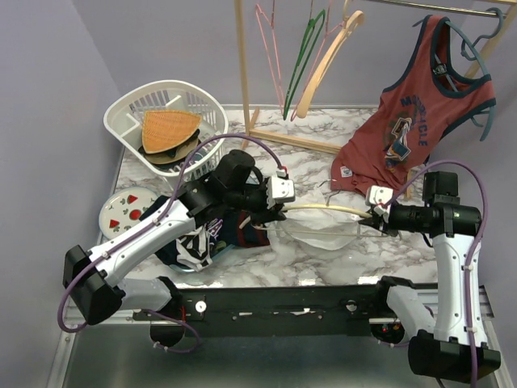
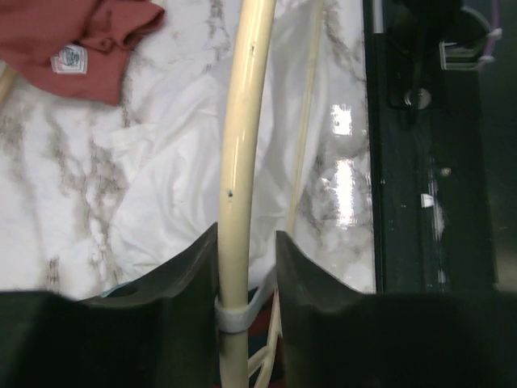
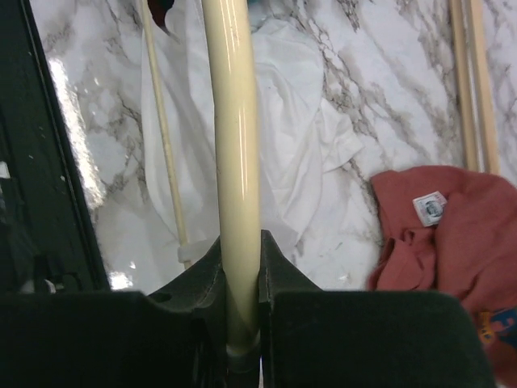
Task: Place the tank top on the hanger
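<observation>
Left gripper [image 1: 284, 212]: arm extended rightward, jaws partly open around the hanger [image 1: 327, 210]. Right gripper [image 1: 373, 217]: arm bent leftward, jaws clamping the same hanger.

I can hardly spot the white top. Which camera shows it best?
The left wrist view: the tank top hangs crumpled under the hanger. The right wrist view shows it partly; from above it's a faint patch.

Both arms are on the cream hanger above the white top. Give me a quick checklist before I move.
1. Left gripper around the hanger: ok, though a small gap shows beside its fingers.
2. Right gripper clamped on the hanger: ok.
3. Hanger lifted over the tank top: ok.
4. Tank top threaded on the hanger: ok, its straps are looped over the hanger.
5. Red top clear of the hanger: ok.
6. Hook position: cannot tell.
</observation>
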{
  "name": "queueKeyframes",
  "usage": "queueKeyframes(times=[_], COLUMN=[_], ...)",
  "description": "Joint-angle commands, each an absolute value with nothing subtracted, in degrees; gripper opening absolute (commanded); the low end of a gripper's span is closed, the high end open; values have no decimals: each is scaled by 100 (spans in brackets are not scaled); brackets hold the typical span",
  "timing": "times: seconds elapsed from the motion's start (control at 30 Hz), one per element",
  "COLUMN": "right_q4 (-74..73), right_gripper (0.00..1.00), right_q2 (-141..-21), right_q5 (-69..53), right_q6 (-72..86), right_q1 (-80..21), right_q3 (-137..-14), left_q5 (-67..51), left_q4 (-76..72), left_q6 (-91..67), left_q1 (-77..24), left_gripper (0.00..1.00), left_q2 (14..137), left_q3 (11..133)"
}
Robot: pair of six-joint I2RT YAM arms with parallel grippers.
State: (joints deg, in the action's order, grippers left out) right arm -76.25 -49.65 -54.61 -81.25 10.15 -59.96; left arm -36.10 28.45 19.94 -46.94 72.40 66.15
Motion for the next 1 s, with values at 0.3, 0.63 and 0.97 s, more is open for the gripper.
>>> queueKeyframes(times=[0.3, 0.63, 0.97], right_q4=[-6901, -5802, -4518], right_gripper=[0, 0, 0], right_q2=[-4412, -4579, -5438], right_q5=[-4966, -3871, -2022], right_q6=[-5415, -4308, -3112], right_q1=[1116, 1485, 1503], right_q3=[-5783, -6082, -7337], left_q5=[-1443, -352, -316], left_q4=[1276, 642, 457], left_q6=[1494, 1310, 1178], left_q1=[-4412, -4263, -4228], left_gripper=[97, 99, 99], left_q2=[6012, 5099, 4544], left_q3=[5977, 5091, 4597])
